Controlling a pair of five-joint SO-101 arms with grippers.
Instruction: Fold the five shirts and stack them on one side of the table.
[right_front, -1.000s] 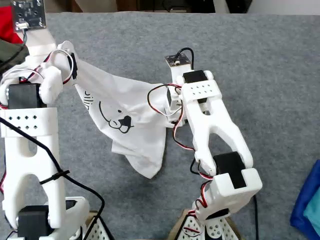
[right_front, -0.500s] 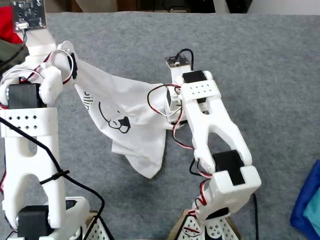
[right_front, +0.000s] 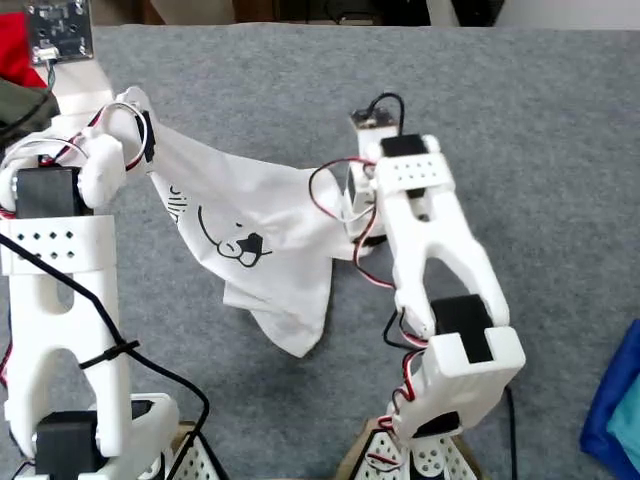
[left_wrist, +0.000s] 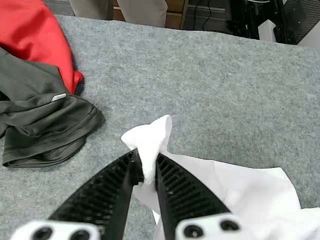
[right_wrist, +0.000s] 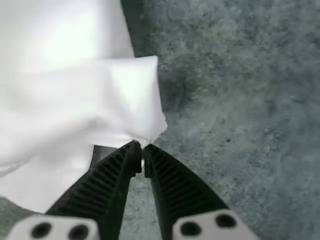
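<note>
A white shirt (right_front: 250, 215) with a black bear print hangs stretched between my two arms above the grey table (right_front: 540, 150), its lower end drooping onto the cloth near the front. My left gripper (left_wrist: 145, 172) is shut on one bunched corner of the white shirt (left_wrist: 150, 137), at the table's left (right_front: 140, 115). My right gripper (right_wrist: 141, 152) is shut on another edge of the white shirt (right_wrist: 100, 95), near the table's middle (right_front: 352, 218).
A red shirt (left_wrist: 35, 45) and a dark green shirt (left_wrist: 45, 130) lie crumpled at the far left (right_front: 15, 60). A blue shirt (right_front: 615, 400) sits at the front right edge. The rest of the right half of the grey table is bare.
My right gripper has just closed on the white shirt. The left arm has stayed put.
</note>
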